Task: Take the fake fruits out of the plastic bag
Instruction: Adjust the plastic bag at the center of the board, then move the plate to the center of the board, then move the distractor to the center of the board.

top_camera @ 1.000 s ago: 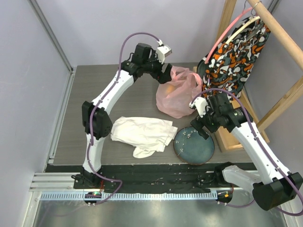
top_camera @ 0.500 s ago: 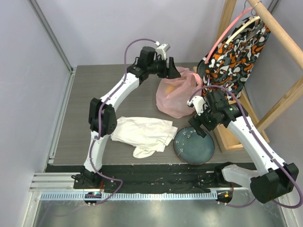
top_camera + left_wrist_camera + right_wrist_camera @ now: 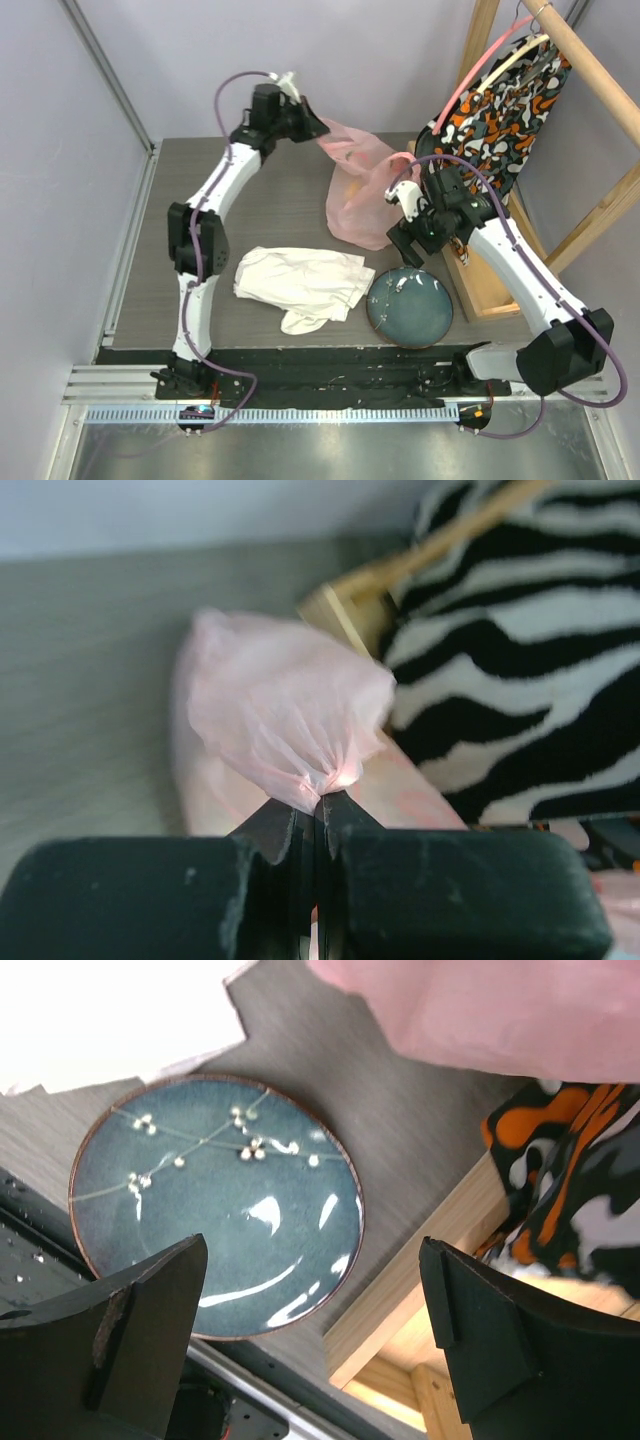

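Observation:
The pink plastic bag [image 3: 358,195] lies at the back middle of the table, its top corner stretched up and to the left. My left gripper [image 3: 316,128] is shut on that bunched corner. The left wrist view shows the pink film [image 3: 285,700] pinched between the closed fingertips of that gripper [image 3: 320,805]. My right gripper [image 3: 405,248] hangs open just right of the bag's lower side, above the plate's far edge. In the right wrist view nothing lies between its fingers [image 3: 312,1260], and the bag [image 3: 500,1010] fills the top. The fake fruits are hidden inside the bag.
A dark blue plate [image 3: 410,308] sits at the front, also seen as the plate [image 3: 200,1210] in the right wrist view. A white cloth [image 3: 300,280] lies to its left. A wooden rack [image 3: 470,275] with orange-black patterned fabric [image 3: 500,110] stands at the right.
My left gripper went from open to shut on the bag's top corner and drew it up and leftward, stretching the bag. The right gripper shifted slightly toward the bag and stayed open.

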